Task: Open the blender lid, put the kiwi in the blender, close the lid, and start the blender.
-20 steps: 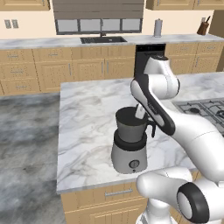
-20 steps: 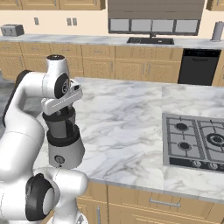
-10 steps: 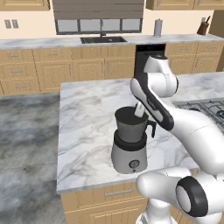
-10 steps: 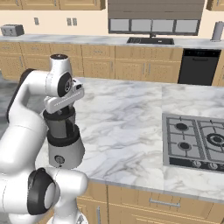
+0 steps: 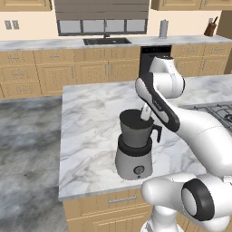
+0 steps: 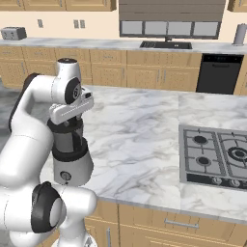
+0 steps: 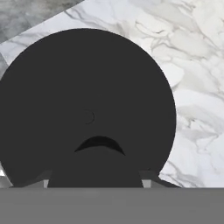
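hand: the hand (image 5: 146,113) sits right on top of the blender, fingers drawn in around the small knob of the lid (image 7: 87,109), so it looks closed on that knob (the fingertips themselves are hidden against the dark disc).
lid: flat on the jar, covering its whole mouth.
blender (image 5: 134,145): upright near the front edge of the marble table (image 5: 90,118), handle toward the stove (image 6: 214,154).
kiwi: I cannot find it.
doing it well: I judge the step is opening the lid; lift straight up, keep it level, avoid tipping the jar.
change: small; the arm has shifted, its hand a little higher, and the blender stands as before, lid not yet raised.
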